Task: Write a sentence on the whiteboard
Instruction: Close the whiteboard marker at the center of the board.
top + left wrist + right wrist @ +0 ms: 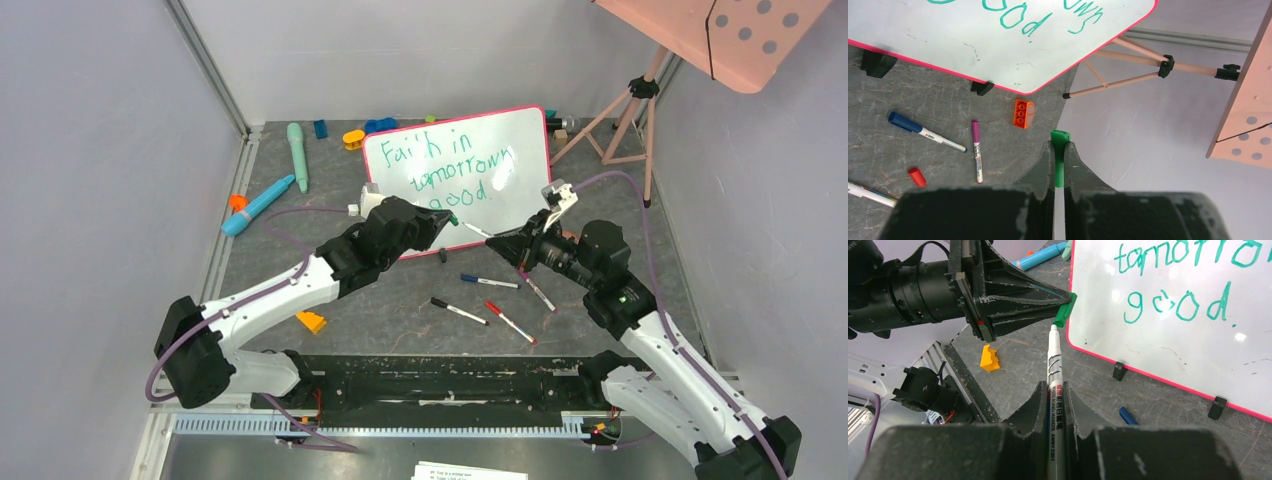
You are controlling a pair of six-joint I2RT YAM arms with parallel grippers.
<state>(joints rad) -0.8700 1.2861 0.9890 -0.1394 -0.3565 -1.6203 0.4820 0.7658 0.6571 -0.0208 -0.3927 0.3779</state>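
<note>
1. Now the step in hand looks like capping. The left jaws pinch a green cap (pixel 1066 309), and the right jaws are pressed onto the barrel of a marker (pixel 1054 375). Its tip sits just below the cap, not yet inside.
2. The sentence (pixel 450 165) stands in green on the whiteboard (pixel 527 125), toward the back of the counter (pixel 400 300), just beyond both arms. The writing itself looks done.
3. Line up before pushing. In the right wrist view the cap is tilted and a little to the right of the tip, so the barrel and the cap's mouth should share one line first.
4. Move one arm only: hold the cap steady and slide the marker in slowly, or the reverse.
5. Push straight along the barrel. The cap is pinched at the very ends of the left jaws, so a sideways shove could probably twist it loose.
6. Mind the board. Its pink rim is close beside the tip, and a stray touch would likely leave a mark or smudge the words.
7. Press until the cap stops, then ease off without opening either grip early.
</note>
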